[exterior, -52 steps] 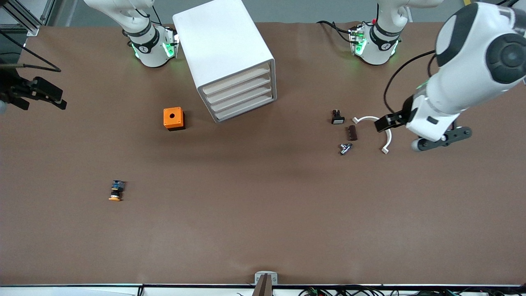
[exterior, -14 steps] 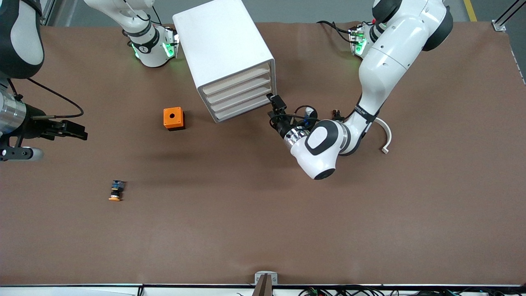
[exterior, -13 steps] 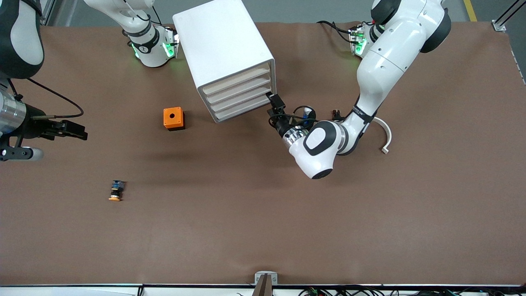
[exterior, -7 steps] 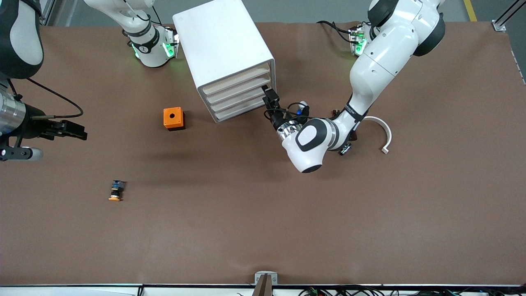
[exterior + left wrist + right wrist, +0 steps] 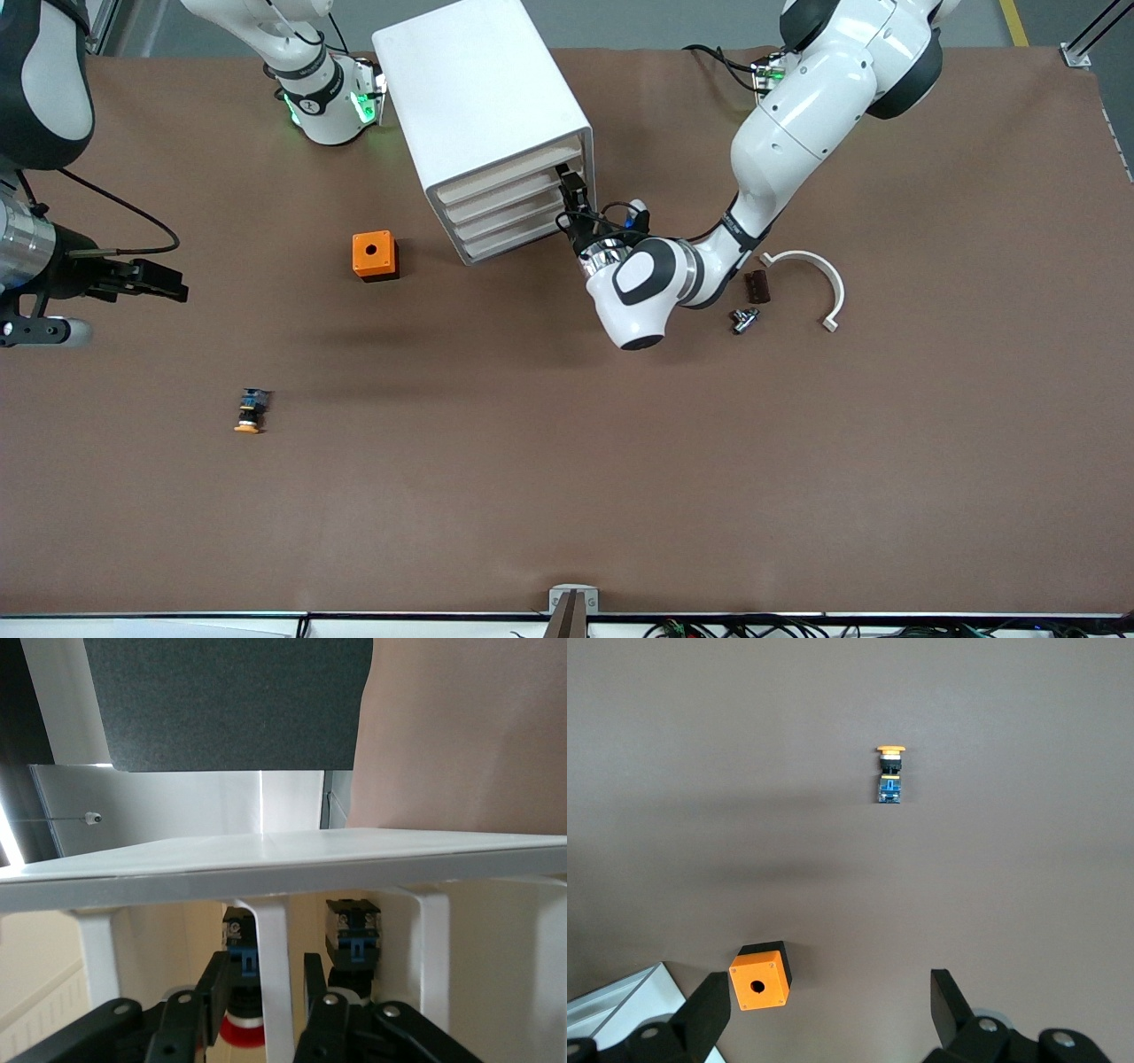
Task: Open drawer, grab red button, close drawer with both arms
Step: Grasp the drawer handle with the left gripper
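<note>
left gripper (image 5: pixel 263 1005) fingers (image 5: pixel 215 992) straddle the drawer (image 5: pixel 275 864) lip

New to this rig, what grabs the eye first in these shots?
The white box-shaped cabinet of four tray-like drawers by the arms' bases, with the left arm's black pincer at the front of its upper drawers, fingers either side of a white upright bar. The right arm's pincer waits open at its own end of the table, over bare surface. An orange box with a hole sits beside the cabinet.
</note>
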You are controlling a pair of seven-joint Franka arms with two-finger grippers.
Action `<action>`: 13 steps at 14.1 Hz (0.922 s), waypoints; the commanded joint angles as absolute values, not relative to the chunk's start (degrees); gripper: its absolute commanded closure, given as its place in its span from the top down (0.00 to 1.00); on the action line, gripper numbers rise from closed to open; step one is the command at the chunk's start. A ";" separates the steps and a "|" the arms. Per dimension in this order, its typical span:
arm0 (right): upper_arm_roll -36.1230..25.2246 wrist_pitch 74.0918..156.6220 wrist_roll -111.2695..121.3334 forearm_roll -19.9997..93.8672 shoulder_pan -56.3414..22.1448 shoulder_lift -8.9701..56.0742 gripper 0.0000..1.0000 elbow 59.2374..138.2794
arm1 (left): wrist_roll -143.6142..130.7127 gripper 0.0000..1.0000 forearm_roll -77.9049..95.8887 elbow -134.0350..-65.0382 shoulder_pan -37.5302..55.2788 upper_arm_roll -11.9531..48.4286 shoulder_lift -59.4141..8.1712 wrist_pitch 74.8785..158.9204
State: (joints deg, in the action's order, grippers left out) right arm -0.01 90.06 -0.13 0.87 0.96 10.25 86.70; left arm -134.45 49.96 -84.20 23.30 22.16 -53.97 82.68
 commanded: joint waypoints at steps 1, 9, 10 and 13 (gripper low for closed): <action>0.09 89.82 -0.96 1.41 1.23 10.02 1.00 86.66 | -133.86 0.39 50.45 -84.64 23.99 22.06 -53.70 82.18; 0.18 89.47 -17.80 3.24 -4.91 9.76 1.00 86.49 | -134.30 0.16 50.89 -84.55 24.70 21.89 -53.96 83.76; 0.18 89.65 -22.02 4.21 -5.97 9.76 1.00 86.31 | -134.38 0.13 50.98 -84.55 24.70 21.88 -53.96 83.85; 0.18 90.00 -30.82 4.40 -10.09 9.76 1.00 86.31 | -134.65 0.06 50.89 -84.46 24.35 21.53 -53.96 83.85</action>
